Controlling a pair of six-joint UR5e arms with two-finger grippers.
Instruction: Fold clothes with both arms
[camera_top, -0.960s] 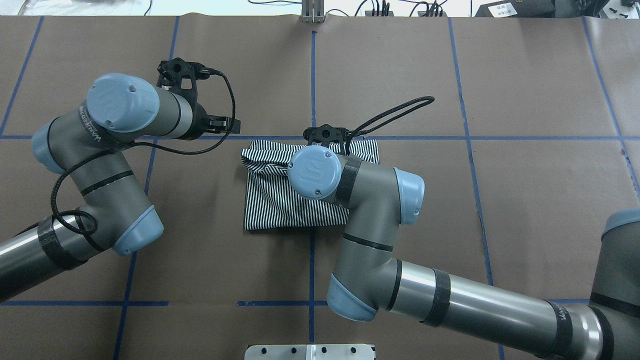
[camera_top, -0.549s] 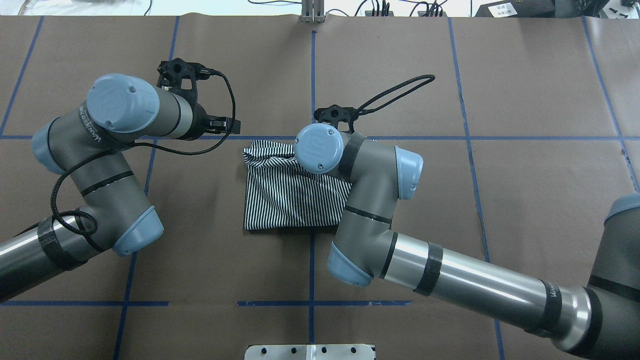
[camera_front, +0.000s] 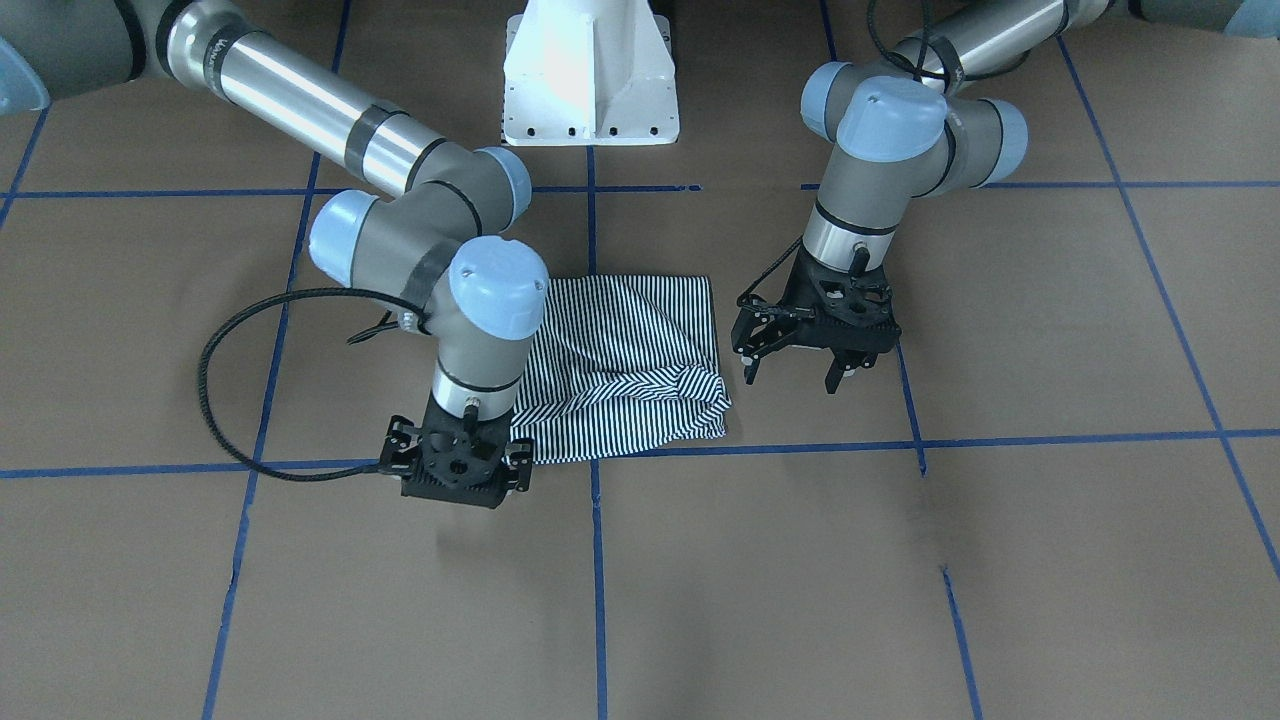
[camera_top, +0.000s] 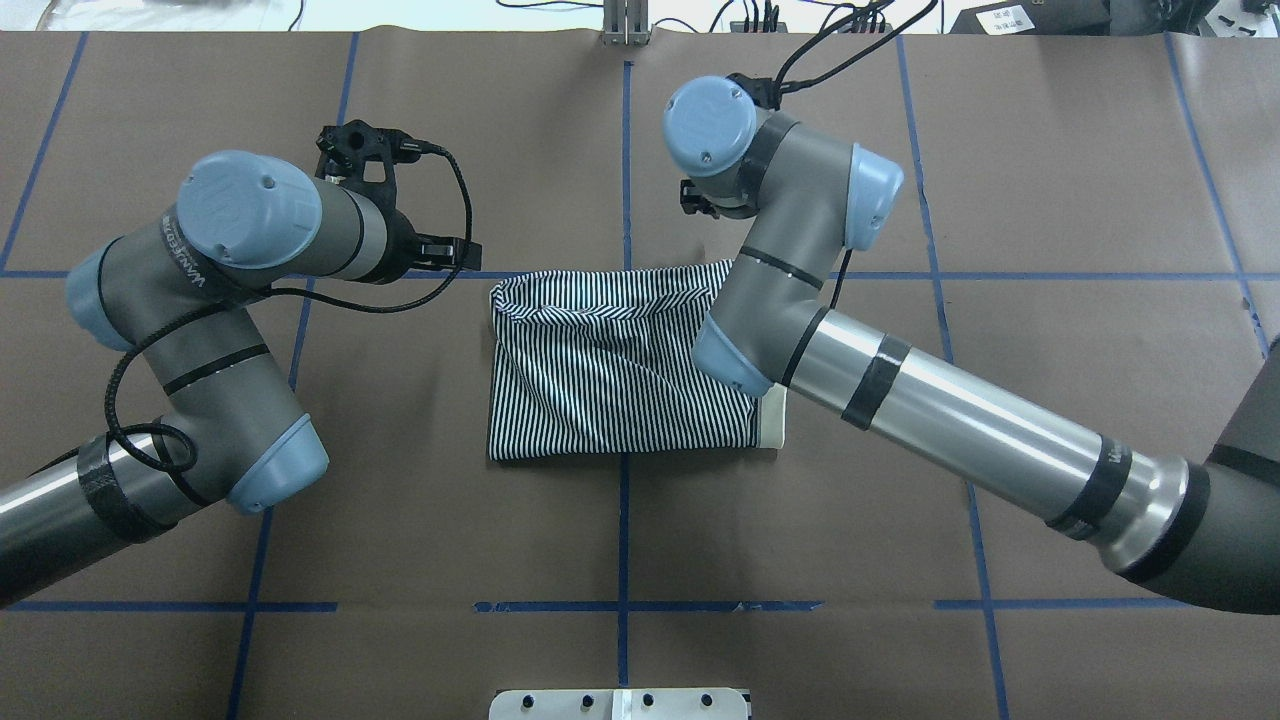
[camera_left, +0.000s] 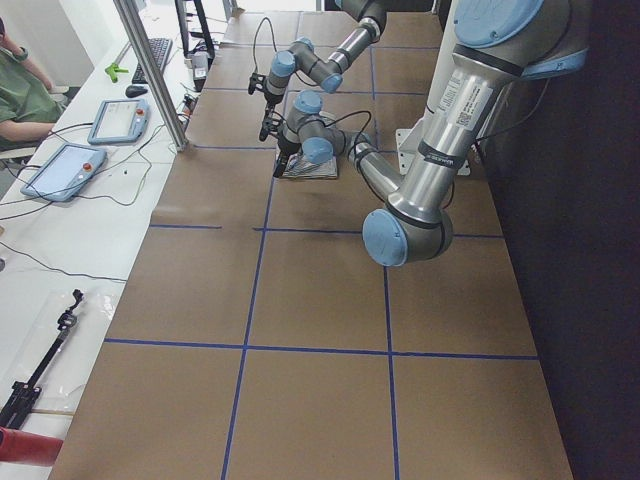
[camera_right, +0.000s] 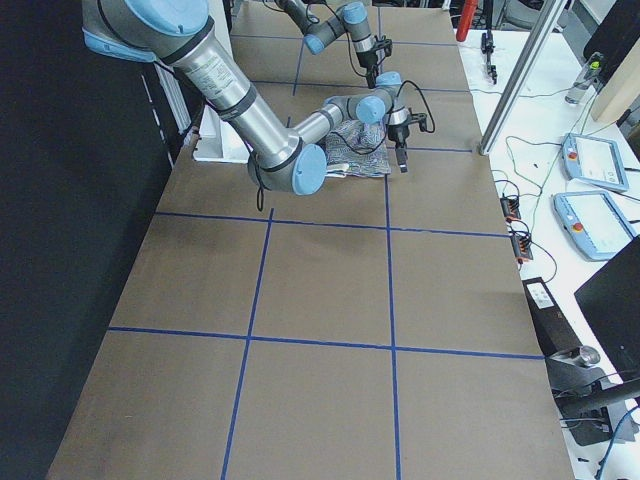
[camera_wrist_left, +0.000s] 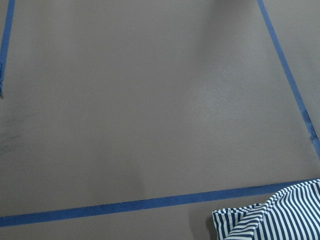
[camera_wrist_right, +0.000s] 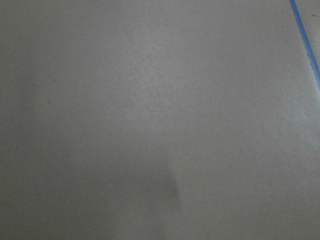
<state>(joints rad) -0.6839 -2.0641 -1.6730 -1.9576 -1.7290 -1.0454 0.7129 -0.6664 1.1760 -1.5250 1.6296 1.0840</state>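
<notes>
Pulling back off the polo shirt (camera_top: 600, 380), the right gripper (camera_front: 455, 482) is now hovering just past its edge, jaws wide open, while the left gripper (camera_front: 793, 380) is hanging spread and empty alongside, suggesting this fold is finishing.

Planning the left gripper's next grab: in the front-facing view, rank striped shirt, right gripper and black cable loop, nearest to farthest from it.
From the left gripper:
1. striped shirt, right beside it, mid-table.
2. right gripper, by the shirt's opposite corner.
3. black cable loop, outermost, at the view's left.
</notes>
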